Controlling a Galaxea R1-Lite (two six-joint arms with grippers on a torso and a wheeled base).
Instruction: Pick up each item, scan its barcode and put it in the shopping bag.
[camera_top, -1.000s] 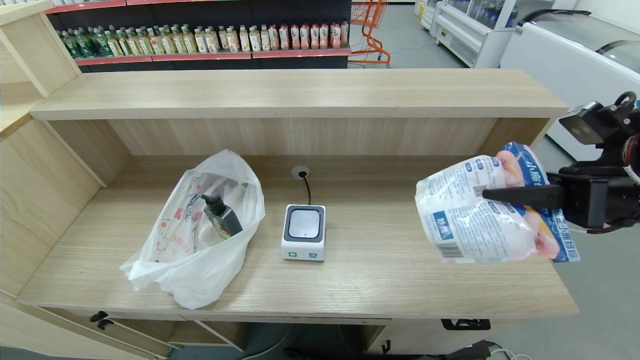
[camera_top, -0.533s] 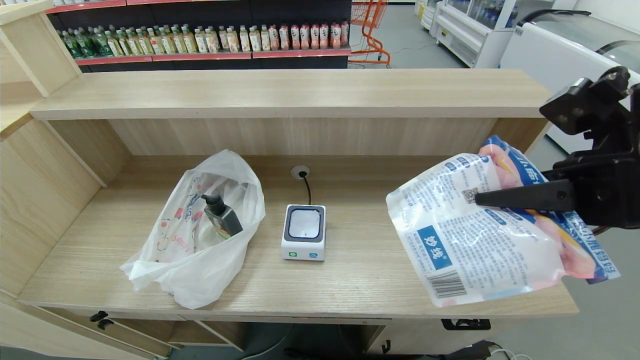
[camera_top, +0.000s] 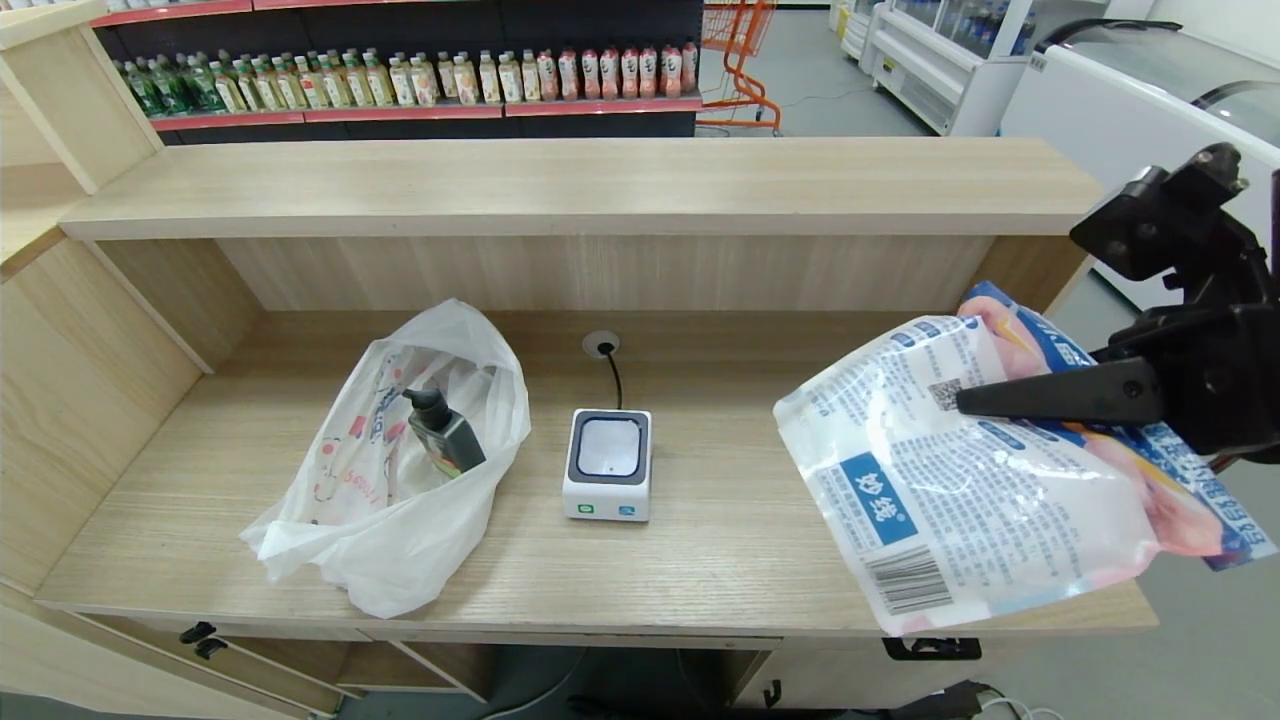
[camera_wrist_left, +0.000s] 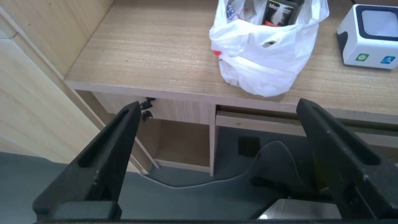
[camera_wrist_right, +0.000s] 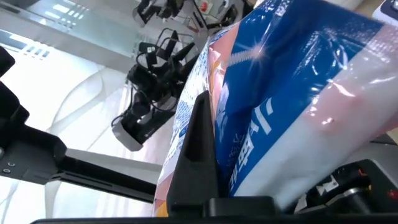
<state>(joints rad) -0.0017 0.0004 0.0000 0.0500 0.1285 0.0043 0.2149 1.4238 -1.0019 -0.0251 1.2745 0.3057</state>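
My right gripper (camera_top: 975, 402) is shut on a white, blue and pink food pouch (camera_top: 985, 480), held in the air over the counter's right front corner with its barcode side facing up. The same pouch (camera_wrist_right: 292, 106) is pinched between the fingers in the right wrist view. The white barcode scanner (camera_top: 607, 464) sits mid-counter, well left of the pouch. The white shopping bag (camera_top: 390, 465) lies open at the left with a dark pump bottle (camera_top: 443, 432) inside. My left gripper (camera_wrist_left: 217, 155) hangs open in front of and above the counter's front edge, with the shopping bag (camera_wrist_left: 267, 43) and the scanner (camera_wrist_left: 370, 28) beyond it.
The wooden counter (camera_top: 720, 540) has a raised back ledge (camera_top: 600, 185) and a side wall at the left. A cable (camera_top: 612, 375) runs from the scanner to a hole behind it. Shelves of bottles (camera_top: 420, 80) stand behind.
My right gripper lifted and tilted the pouch, swinging it left and toward the counter's front edge, then shifted it slightly lower. The bag and scanner stayed put.
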